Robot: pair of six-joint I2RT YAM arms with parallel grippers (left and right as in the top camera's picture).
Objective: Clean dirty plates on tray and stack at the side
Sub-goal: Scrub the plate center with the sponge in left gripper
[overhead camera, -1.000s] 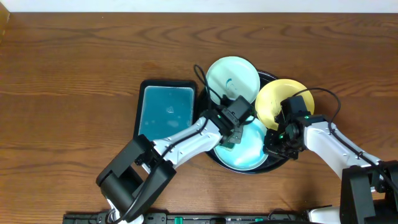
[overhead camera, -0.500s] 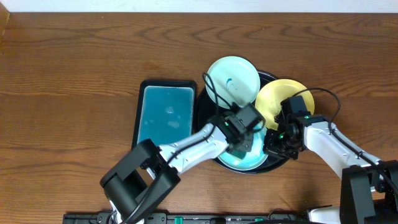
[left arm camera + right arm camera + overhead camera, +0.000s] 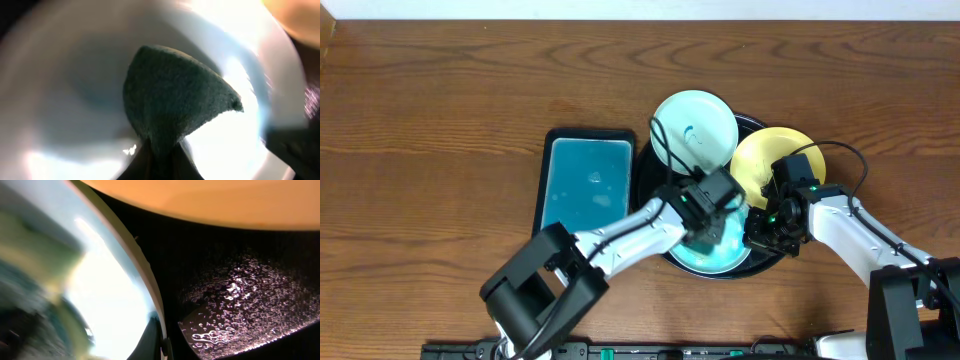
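The big round black tray (image 3: 754,128) holds all three plates. A pale mint plate (image 3: 695,125) sits at its far side with a small dark smear (image 3: 692,134) in the middle. A pale yellow plate (image 3: 760,160) lies to the right of it, and a second mint plate (image 3: 728,252) sits at the near side. The bare tray floor by the right arm is beaded with water drops (image 3: 235,292). Just left of the round tray is a rectangular black tray (image 3: 588,134) with a teal inside (there is a small pale speck in it, which I can't make out).

Much of the near mint plate is covered from above by the left arm, so I can't tell whether it has a smear. The yellow plate's middle is partly hidden behind the right wrist. Both wrist views are blurred at the edges.

The left gripper (image 3: 706,226) has its fingers pressed together on a dark green sponge (image 3: 175,100), which is down against the near mint plate's pale inside. The right gripper (image 3: 758,238) is pinched tight on that same plate's rim, on its right-hand edge, close under the yellow plate.
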